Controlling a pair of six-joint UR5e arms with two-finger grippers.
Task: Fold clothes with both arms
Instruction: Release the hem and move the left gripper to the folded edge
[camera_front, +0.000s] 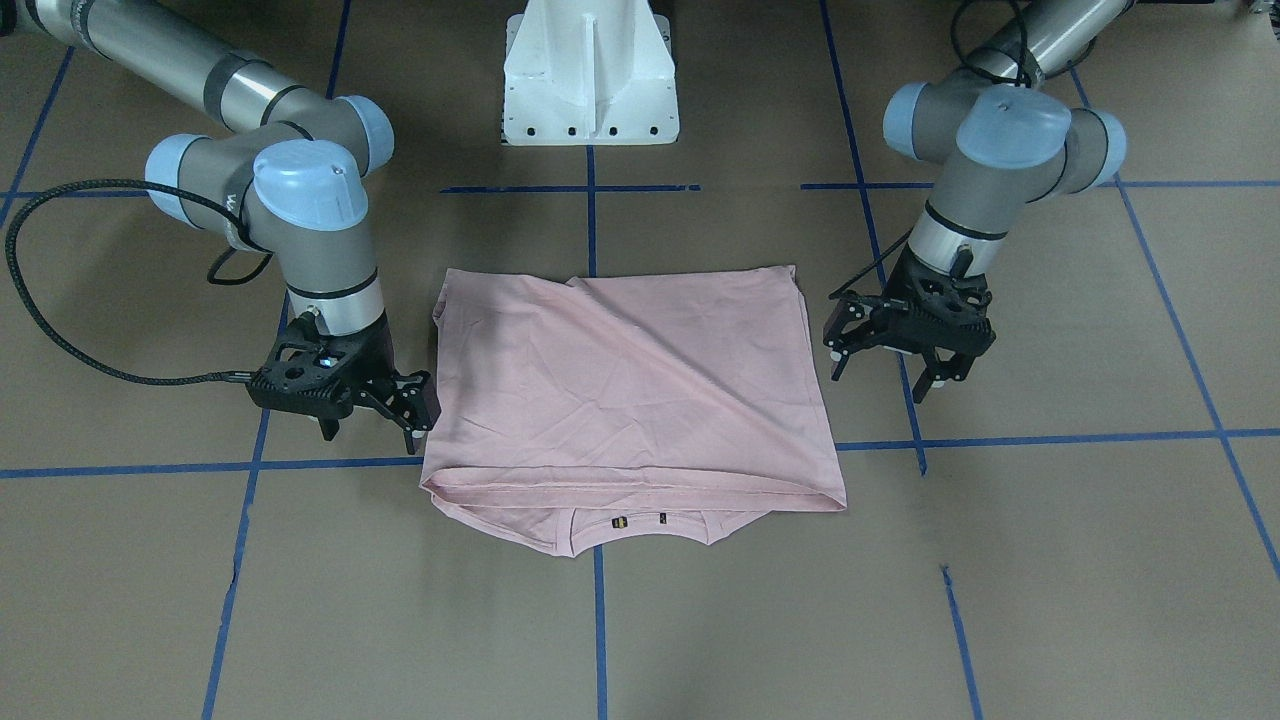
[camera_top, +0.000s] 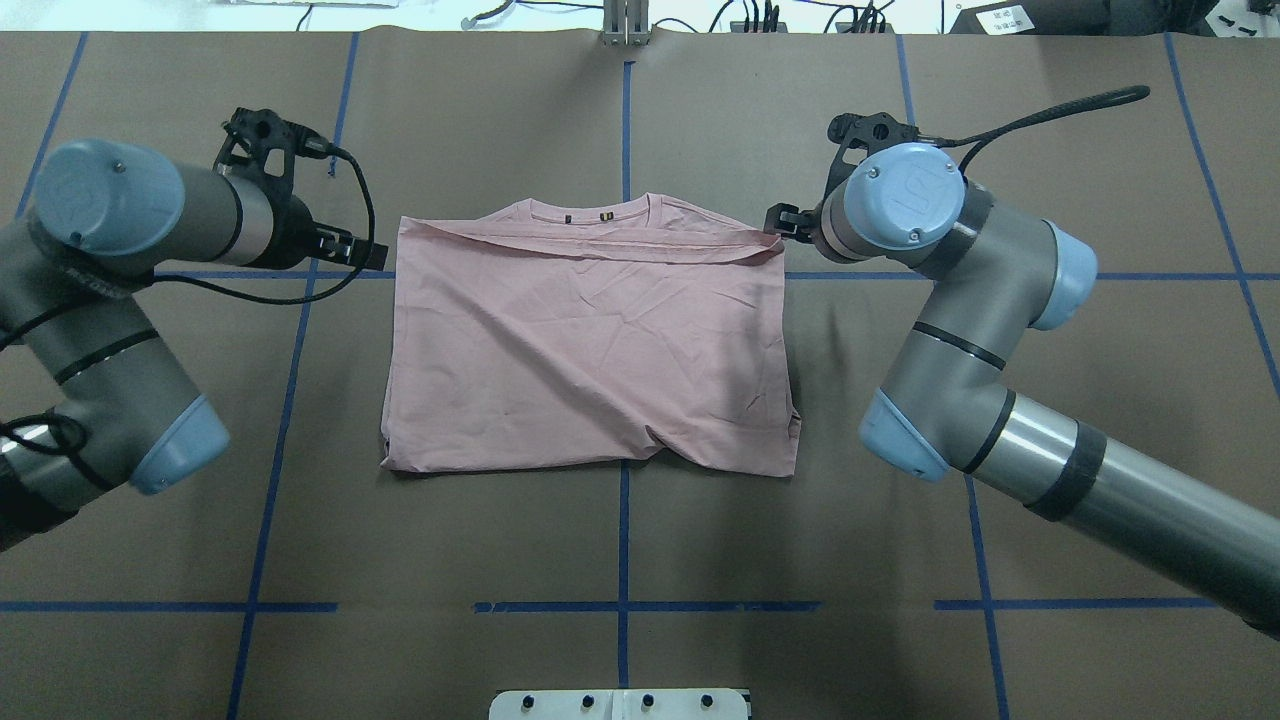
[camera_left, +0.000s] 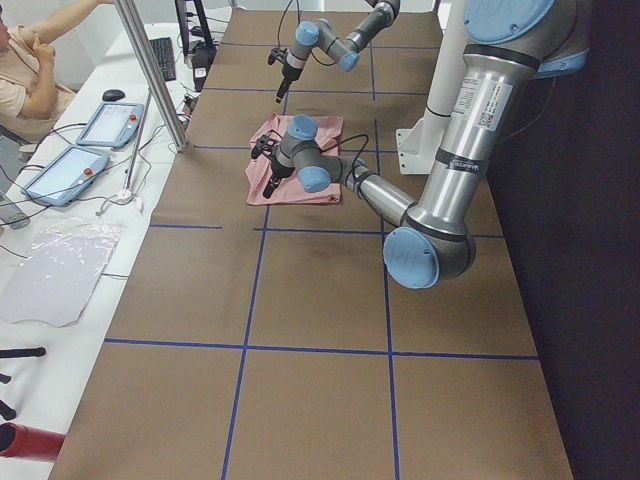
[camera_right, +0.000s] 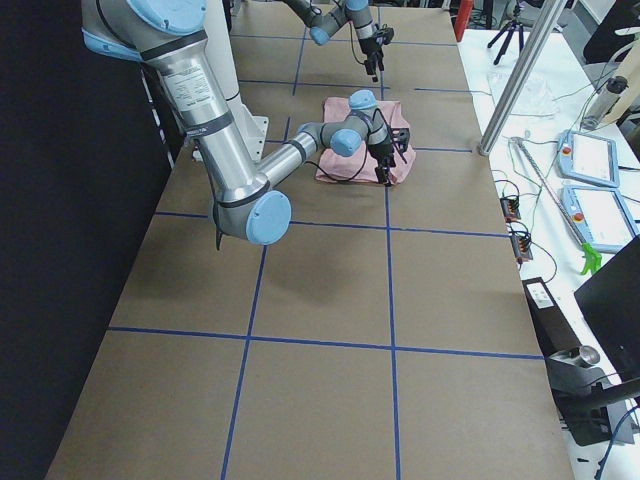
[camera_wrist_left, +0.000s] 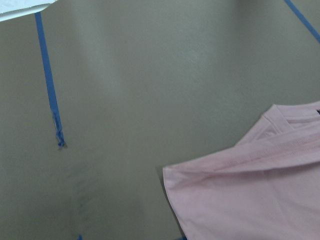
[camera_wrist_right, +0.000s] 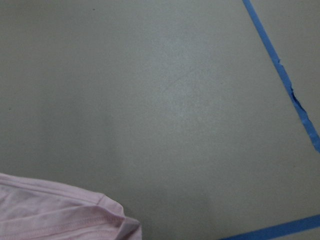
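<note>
On the brown, blue-taped surface (camera_front: 1050, 560), the folded pink T-shirt (camera_front: 630, 390) lies at centre. Front-facing view: left tool (camera_front: 878, 380) at its 3 o'clock, right tool (camera_front: 370, 438) at 9, both spread open, empty. Pedestal (camera_front: 590, 80) at 12.

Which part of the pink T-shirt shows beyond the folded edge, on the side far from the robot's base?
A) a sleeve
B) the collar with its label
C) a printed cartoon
B: the collar with its small label pokes out from under the fold of the T-shirt.
</note>
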